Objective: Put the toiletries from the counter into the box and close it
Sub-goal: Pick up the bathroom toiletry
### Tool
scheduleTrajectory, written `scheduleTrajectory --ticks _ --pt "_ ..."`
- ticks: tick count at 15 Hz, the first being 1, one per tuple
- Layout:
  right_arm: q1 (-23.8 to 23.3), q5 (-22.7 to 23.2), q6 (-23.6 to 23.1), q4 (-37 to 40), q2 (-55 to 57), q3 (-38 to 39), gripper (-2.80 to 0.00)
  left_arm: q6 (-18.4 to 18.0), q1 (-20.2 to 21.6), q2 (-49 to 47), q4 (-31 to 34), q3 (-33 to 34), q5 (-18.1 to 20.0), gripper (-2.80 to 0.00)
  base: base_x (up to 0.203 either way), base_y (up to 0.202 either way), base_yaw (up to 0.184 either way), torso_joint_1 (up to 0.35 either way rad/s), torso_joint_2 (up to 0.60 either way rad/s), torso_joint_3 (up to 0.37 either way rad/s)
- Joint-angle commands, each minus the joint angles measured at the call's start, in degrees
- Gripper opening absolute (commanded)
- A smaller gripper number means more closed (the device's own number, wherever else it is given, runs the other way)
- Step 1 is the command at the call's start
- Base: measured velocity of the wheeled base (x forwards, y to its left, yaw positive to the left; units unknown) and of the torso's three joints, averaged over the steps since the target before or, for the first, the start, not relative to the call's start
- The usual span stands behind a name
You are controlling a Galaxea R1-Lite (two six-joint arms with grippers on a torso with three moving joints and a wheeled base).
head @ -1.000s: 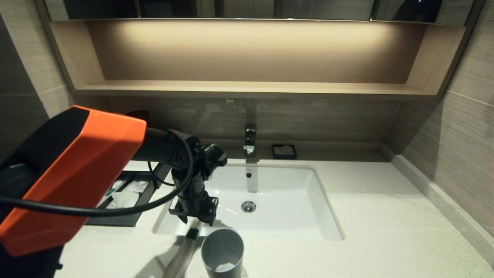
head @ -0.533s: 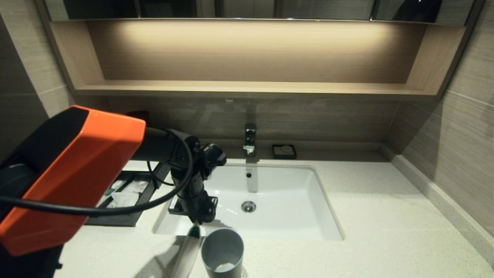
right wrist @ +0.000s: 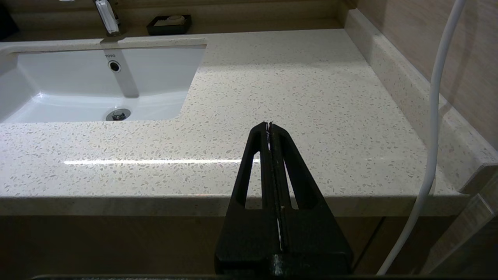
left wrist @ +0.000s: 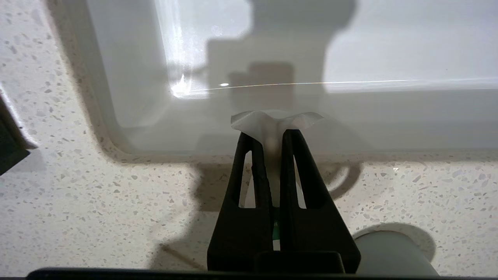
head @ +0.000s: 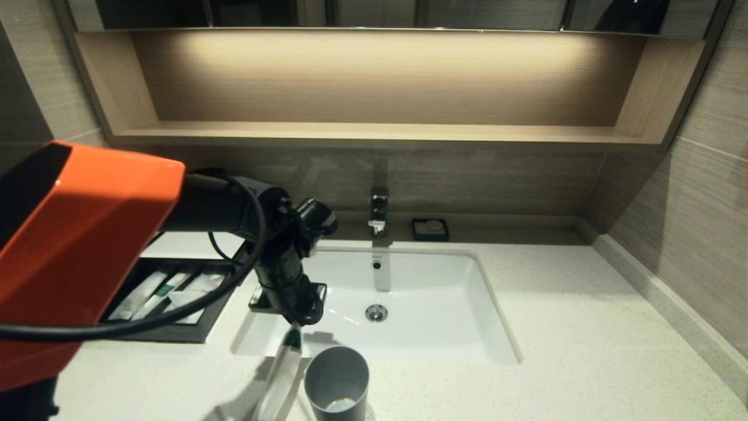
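A long clear-white packet (head: 281,377) with a green band near its top hangs from my left gripper (head: 296,323), just above the counter (head: 572,327) at the sink's near left corner. In the left wrist view the black fingers (left wrist: 299,163) are shut on the packet's (left wrist: 272,121) crumpled end. The black box (head: 187,334) lies to the left with its drawer pulled open, and slim white packets (head: 143,292) lie inside. My right gripper (right wrist: 269,126) is shut and empty, parked off the counter's front edge on the right.
A grey cup (head: 337,380) stands right beside the hanging packet, near the front edge. The white sink basin (head: 421,333) lies behind it, with a tap (head: 378,210) and a small black soap dish (head: 430,229) at the back wall.
My left gripper closed on the packet's green-banded end and lifted it off the counter. The arm rose and shifted left, uncovering more of the open drawer.
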State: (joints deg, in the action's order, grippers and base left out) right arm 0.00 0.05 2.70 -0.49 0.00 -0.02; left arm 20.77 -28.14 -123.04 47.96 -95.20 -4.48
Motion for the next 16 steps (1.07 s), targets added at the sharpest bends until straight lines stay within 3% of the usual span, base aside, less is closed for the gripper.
scheduleTrajectory --ticks 1,4,12,16 --pt "0.0 0.0 0.0 0.0 0.1 0.0 -2.8 0.1 0.1 3.6 0.3 0.1 -2.6 -2.8 0.0 0.0 0.0 0.0 0.0 0.0" --pt "0.0 0.0 0.0 0.0 0.1 0.0 -2.8 0.1 1.2 6.3 0.6 0.3 -6.8 -2.8 0.0 0.0 0.0 0.0 0.0 0.0" --pt "0.0 0.0 0.0 0.0 0.1 0.0 -2.8 -2.2 8.4 12.5 1.7 0.8 -11.2 -2.8 0.0 0.0 0.0 0.0 0.0 0.0" --pt "0.0 0.0 0.0 0.0 0.1 0.0 -2.8 -4.8 13.4 15.4 2.7 1.3 -11.4 -2.8 0.0 0.0 0.0 0.0 0.0 0.0"
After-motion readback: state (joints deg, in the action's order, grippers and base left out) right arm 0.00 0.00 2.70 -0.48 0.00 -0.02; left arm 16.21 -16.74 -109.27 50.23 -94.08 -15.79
